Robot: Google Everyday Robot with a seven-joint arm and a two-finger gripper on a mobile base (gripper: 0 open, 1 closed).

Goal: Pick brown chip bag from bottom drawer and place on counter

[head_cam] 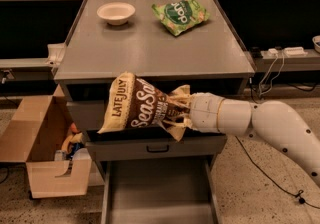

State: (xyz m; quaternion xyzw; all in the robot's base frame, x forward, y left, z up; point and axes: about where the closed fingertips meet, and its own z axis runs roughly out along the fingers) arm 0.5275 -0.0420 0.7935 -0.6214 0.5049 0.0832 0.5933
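Observation:
The brown chip bag (142,108), dark brown with cream ends and "LATE JULY" and "Sea Salt" lettering, hangs in the air in front of the cabinet, just below the counter's front edge. My gripper (181,111) is shut on the bag's crumpled right end, with the white arm reaching in from the right. The bottom drawer (159,195) stands pulled out below, a plain grey tray with nothing showing in it. The counter (150,50) is the wide grey top above the bag.
A white bowl (116,12) and a green chip bag (180,14) lie at the back of the counter. A middle drawer with a black handle (157,148) sits partly open under the bag. An open cardboard box (45,150) with items stands on the floor at left.

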